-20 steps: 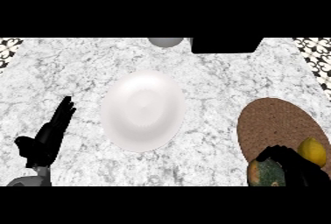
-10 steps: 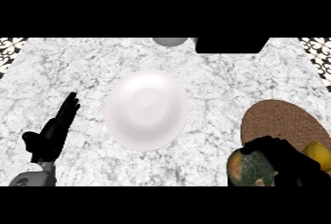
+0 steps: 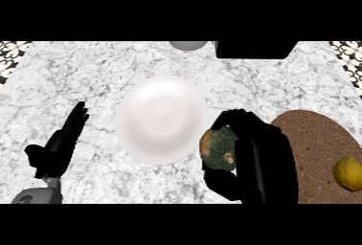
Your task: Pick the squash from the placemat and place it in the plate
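Squash: clamped in my right hand, fingers curled round it; it had left the placemat and hung beside the plate rim. Carry nearly done, release pending. Left hand: resting, fingers straight. Lemon: on placemat.

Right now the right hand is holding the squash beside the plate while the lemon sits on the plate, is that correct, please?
Not quite: the lemon sits on the brown placemat, not the plate, as the head view shows. The right hand does hold the squash beside the plate.
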